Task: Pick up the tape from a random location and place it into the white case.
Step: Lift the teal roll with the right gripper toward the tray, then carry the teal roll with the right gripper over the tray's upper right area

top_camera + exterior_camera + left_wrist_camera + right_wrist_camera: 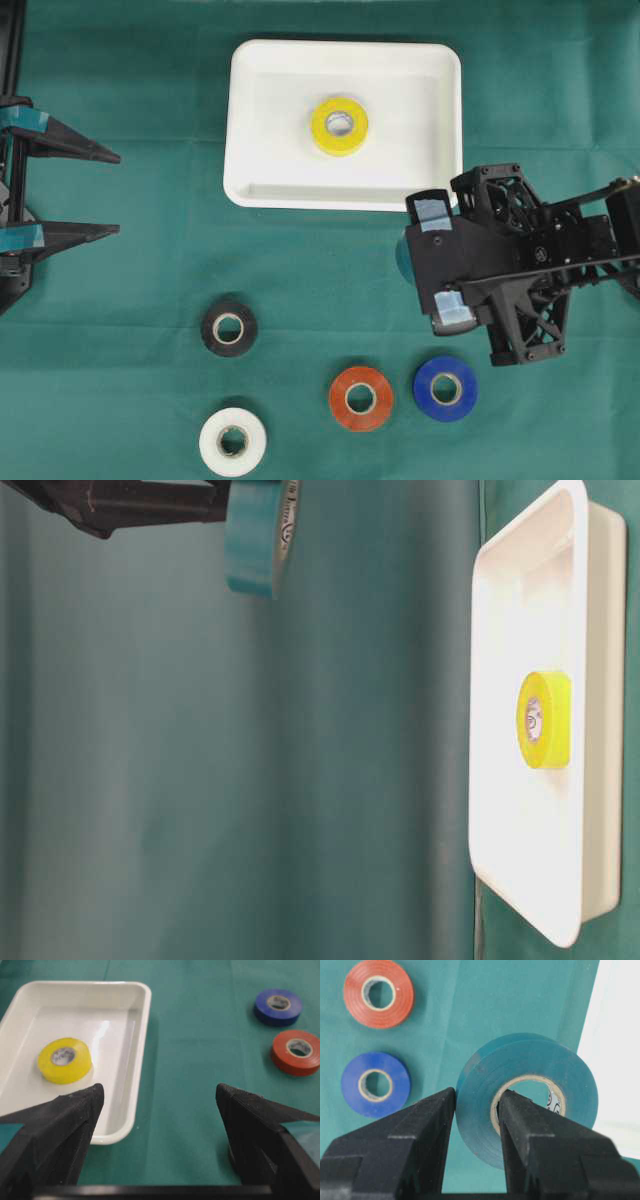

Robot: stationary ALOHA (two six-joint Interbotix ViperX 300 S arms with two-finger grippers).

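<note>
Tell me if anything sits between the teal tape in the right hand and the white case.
Nothing visible does. The right hand holds the teal tape beside the white case near its corner; the yellow tape inside leaves bare floor around it.

teal tape roll (402, 262) mostly hidden under right pincer (440, 262) overhead, left pincer (100, 193) cut off at frame edge

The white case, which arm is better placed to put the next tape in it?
Right. The right pincer already grips the teal tape by its wall, lifted beside the white case. The left pincer stands open and empty, far from the loose rolls.
</note>
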